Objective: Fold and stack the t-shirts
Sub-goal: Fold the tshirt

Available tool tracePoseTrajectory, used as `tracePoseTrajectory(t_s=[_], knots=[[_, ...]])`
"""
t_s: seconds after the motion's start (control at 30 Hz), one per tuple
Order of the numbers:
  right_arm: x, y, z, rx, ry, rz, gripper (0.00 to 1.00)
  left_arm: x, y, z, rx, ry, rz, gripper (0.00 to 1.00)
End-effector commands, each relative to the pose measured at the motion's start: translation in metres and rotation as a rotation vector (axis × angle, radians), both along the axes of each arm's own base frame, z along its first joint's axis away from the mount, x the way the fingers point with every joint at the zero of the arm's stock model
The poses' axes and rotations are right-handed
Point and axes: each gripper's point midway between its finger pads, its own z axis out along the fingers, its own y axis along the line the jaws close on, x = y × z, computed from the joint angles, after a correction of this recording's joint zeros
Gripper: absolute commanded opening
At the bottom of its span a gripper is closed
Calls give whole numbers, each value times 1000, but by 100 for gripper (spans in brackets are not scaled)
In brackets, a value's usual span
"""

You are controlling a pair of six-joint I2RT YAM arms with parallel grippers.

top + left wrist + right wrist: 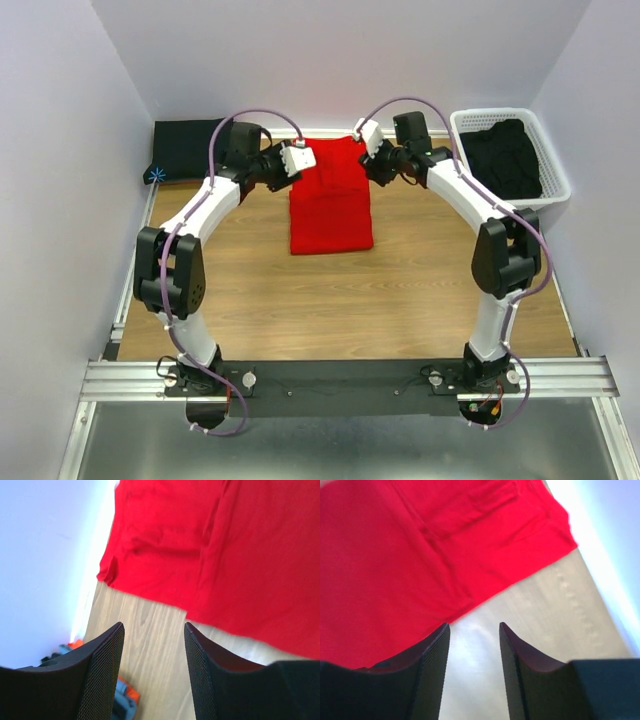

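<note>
A bright red t-shirt (330,195) lies flat at the back middle of the table, folded into a long strip. My left gripper (298,158) is open and empty beside the shirt's far left edge. In the left wrist view the left gripper (152,625) hangs over bare wood, just short of the red shirt (200,545). My right gripper (368,140) is open and empty by the shirt's far right edge. In the right wrist view the right gripper (474,625) is over wood at the edge of the red shirt (395,565). A folded black t-shirt (188,148) lies at the back left.
A white lattice basket (490,112) at the back right holds crumpled black t-shirts (505,155). A small blue object (157,174) lies by the folded black shirt; it also shows, with orange parts, in the left wrist view (125,700). Walls enclose three sides.
</note>
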Motion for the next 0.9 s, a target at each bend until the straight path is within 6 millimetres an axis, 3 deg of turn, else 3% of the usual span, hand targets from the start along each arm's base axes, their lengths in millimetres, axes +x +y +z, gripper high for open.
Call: tracePoseTrajectory(t_s=[0.0, 0.2, 0.33, 0.4, 0.6, 0.73, 0.87], knots=[[-37, 13, -2, 199, 240, -119, 50, -40, -26, 2, -264, 310, 7, 58], [-84, 40, -26, 394, 585, -136, 44, -80, -50, -23, -541, 685, -22, 57], [-108, 42, -67, 425, 784, -164, 38, -103, -58, -50, -653, 879, -2, 56], [-120, 39, -88, 435, 876, -187, 35, -112, -60, -62, -674, 959, -4, 56], [-143, 13, -157, 445, 1089, -324, 31, -130, -53, -130, -689, 1175, 111, 53], [-160, -3, -183, 431, 1159, -387, 30, -140, -43, -161, -715, 1269, 196, 51], [-177, -12, -191, 402, 1166, -398, 30, -154, -41, -168, -726, 1308, 217, 49]])
